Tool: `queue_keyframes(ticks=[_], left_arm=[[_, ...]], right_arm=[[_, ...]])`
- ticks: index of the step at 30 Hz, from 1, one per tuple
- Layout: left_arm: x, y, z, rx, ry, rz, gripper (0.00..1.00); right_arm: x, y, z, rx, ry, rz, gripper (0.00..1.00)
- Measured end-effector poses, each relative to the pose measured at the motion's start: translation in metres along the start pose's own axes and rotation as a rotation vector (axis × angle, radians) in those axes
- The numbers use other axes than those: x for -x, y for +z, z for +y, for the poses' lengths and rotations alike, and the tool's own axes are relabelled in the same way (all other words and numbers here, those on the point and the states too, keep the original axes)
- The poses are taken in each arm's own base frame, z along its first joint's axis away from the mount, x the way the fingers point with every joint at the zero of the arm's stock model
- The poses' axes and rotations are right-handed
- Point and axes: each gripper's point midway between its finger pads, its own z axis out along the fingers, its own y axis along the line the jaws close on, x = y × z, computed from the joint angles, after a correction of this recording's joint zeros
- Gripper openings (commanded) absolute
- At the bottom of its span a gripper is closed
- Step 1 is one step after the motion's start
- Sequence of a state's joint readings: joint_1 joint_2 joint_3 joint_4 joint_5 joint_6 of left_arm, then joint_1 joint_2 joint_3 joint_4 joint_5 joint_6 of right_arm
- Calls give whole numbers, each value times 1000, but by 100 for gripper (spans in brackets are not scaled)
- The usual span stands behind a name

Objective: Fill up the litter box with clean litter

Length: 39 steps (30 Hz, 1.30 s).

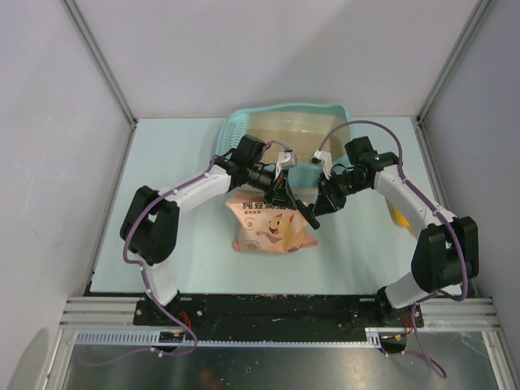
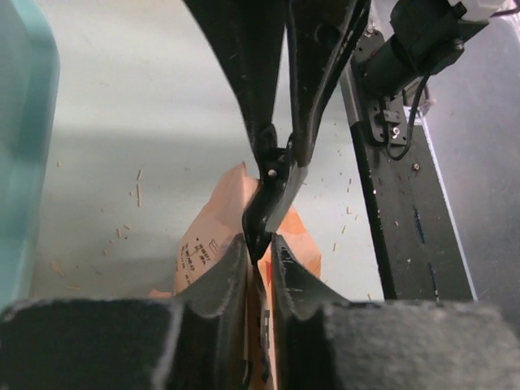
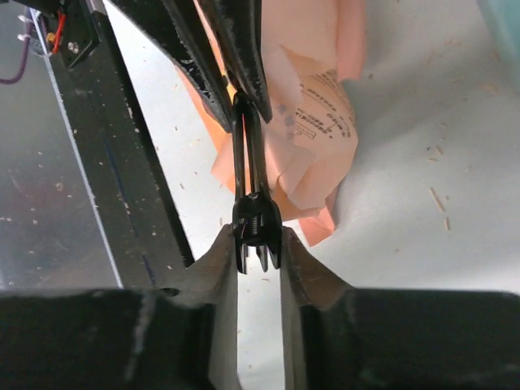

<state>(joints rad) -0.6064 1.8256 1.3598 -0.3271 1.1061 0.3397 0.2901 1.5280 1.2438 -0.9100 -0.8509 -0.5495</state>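
Note:
The teal litter box (image 1: 340,110) stands at the back centre, its slotted grid at the left end, with beige clean litter (image 1: 292,135) covering its floor. The pink-orange bag (image 1: 272,229) lies in front of it. My left gripper (image 1: 286,197) is shut on a black spring clip. My right gripper (image 1: 314,210) is shut on the same black spring clip (image 3: 257,223), held in the air off the bag. The two grippers meet tip to tip over the bag. The clip also shows in the left wrist view (image 2: 272,199).
A yellow-orange object (image 1: 400,216) lies at the right, partly hidden by the right arm. The litter box wall (image 2: 20,122) is just behind my left gripper. Litter crumbs dot the light table (image 1: 171,162). The black front rail (image 1: 268,307) runs along the near edge.

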Motion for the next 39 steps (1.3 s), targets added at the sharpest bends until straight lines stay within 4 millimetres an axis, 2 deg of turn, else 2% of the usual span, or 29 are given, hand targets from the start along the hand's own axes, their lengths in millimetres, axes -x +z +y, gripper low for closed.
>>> queue_keyframes(ticks=[1,2,4,9,12,15,17,20,23,29,39], left_arm=[[0,0,1,4,2,1,30],[0,0,2,9,0,2,32],[-1,-1,4,21,3,5,34],[-1,0,5,32,7,10,34],[-2,0,5,33,10,11,28],[-2,0,6,34,14,12,13],[-2,0,6,34,14,13,3],[-2,1,5,31,20,15,0],[-3,2,4,31,22,18,0],[-2,2,4,42,30,23,0],[-2,2,4,45,33,25,1]], right_arm=[[0,0,1,2,1,1,2],[-1,0,1,3,1,2,0],[-2,-2,1,4,9,3,0],[-3,-22,2,-20,-25,4,0],[8,-47,6,-82,-121,-4,0],[22,-65,13,-157,-276,-5,0],[28,-69,24,-187,-396,16,0],[28,-69,30,-202,-510,63,0],[19,-67,18,-220,-546,134,0],[9,-58,-7,-242,-547,231,0],[3,-46,-17,-223,-531,271,0]])
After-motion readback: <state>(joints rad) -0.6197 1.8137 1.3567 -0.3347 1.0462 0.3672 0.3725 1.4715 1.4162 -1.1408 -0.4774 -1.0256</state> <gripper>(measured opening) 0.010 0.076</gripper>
